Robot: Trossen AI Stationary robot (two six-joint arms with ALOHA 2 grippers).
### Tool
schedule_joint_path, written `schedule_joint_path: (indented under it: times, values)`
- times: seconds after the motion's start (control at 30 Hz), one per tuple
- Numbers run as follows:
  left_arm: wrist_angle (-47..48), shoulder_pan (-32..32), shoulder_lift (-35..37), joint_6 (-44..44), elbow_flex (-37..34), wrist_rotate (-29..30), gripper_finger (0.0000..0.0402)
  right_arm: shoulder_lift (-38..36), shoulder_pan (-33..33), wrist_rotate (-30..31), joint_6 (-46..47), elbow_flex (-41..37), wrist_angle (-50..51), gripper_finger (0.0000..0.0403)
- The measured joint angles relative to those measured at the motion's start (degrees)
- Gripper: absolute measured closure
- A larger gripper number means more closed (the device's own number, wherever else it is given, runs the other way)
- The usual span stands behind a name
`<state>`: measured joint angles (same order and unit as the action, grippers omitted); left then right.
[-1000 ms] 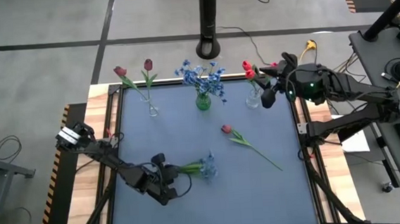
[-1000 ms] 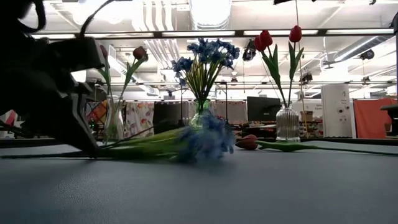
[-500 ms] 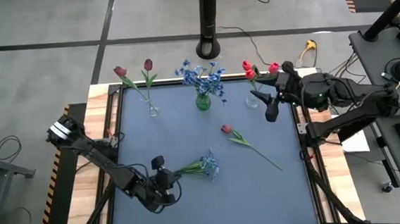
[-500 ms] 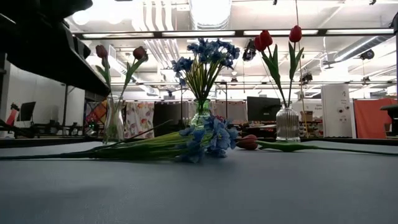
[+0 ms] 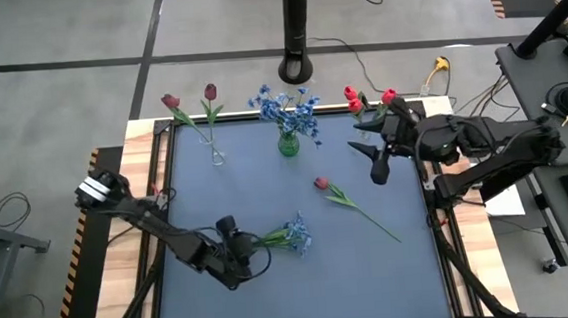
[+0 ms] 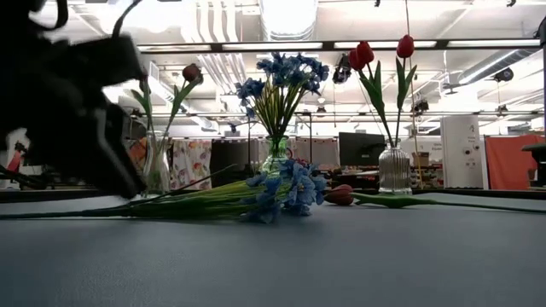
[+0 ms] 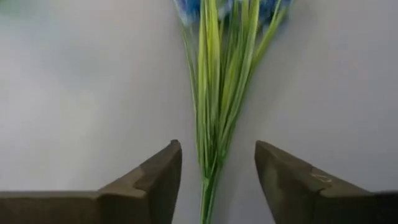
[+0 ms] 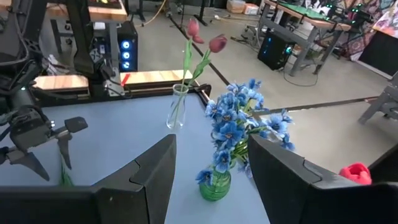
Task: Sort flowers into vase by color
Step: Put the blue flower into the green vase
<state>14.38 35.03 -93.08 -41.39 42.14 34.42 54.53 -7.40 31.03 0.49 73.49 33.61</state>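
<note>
A sprig of blue blossoms (image 5: 289, 236) lies flat on the blue mat, with its stem pointing toward the table's left. My left gripper (image 5: 240, 252) is open at the stem end. Its fingers stand on either side of the green stems (image 7: 214, 93) without touching them. A red tulip (image 5: 352, 202) lies on the mat to the right of centre. My right gripper (image 5: 367, 161) hangs open and empty above the mat, near the vase of red tulips (image 5: 360, 139). At the far edge also stand a green vase of blue flowers (image 5: 288, 144) and a clear vase of maroon tulips (image 5: 216, 156).
The three vases stand in a row along the mat's far edge. A wooden border (image 5: 119, 241) frames the mat. The near edge of the mat (image 5: 353, 284) is bare. A black pole base (image 5: 298, 68) stands on the floor beyond the table.
My right gripper has swung from over the red tulips' vase toward the table's middle and near side, turning as it went. The blue sprig's blossom end was blurred in motion a second ago and now lies still on the mat. My left arm rose and came back down to the stem end.
</note>
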Motion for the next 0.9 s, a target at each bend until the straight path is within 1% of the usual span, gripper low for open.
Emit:
schedule_joint_path:
  times: [0.1,0.17,0.23,0.33,0.47,0.5,0.53,0.6,0.7,0.77,0.9]
  values:
    - [-1.25,-0.07,-1.65,-1.1,-1.35,-1.91,0.0206,0.9,0.0,0.0,-0.07,0.0,0.01,0.0211]
    - [-2.61,-0.01,-2.52,-2.86,-2.19,-1.98,0.0214,1.57,0.0,0.02,-0.07,0.01,-0.06,0.0211]
    - [-3.13,-0.04,-3.26,-4.72,-2.46,-1.74,0.0232,1.85,0.0,-0.01,-0.07,0.02,0.0,0.0211]
    - [-3.52,-0.02,-3.87,-5.07,-2.57,-1.26,0.0276,2.61,0.0,0.01,0.12,0.02,-0.04,0.0211]
    - [-2.89,-0.11,-3.89,-5.03,-2.79,1.35,0.0364,3.33,0.0,0.01,0.23,0.02,-0.03,0.0211]
    - [-2.75,-0.11,-3.89,-5.01,-2.81,1.89,0.0381,3.47,0.0,-0.01,0.35,0.02,-0.02,0.0211]
    - [-2.54,-0.11,-3.89,-5.24,-2.81,2.45,0.039,3.74,-0.01,-0.03,0.38,0.02,-0.12,0.0211]
    - [-2.46,-0.15,-3.93,-5.51,-2.89,3.67,0.0388,4.39,-0.59,-0.61,-0.3,0.02,-2.41,0.0211]
    - [-2.63,0.29,-3.8,-5.52,-2.9,5.33,0.0394,5.96,-1.64,-4.75,-3.65,0.06,-9.79,0.0211]
    - [-2.78,0.83,-3.19,-5.44,-2.58,6.65,0.0397,7.12,-2.52,-6.15,-6.39,0.7,-12.92,0.0211]
    - [-3.72,3.07,-1.64,-4.98,-1.63,11.15,0.0399,8.37,-3.13,-5.63,-9.12,3.01,-13.18,0.0211]
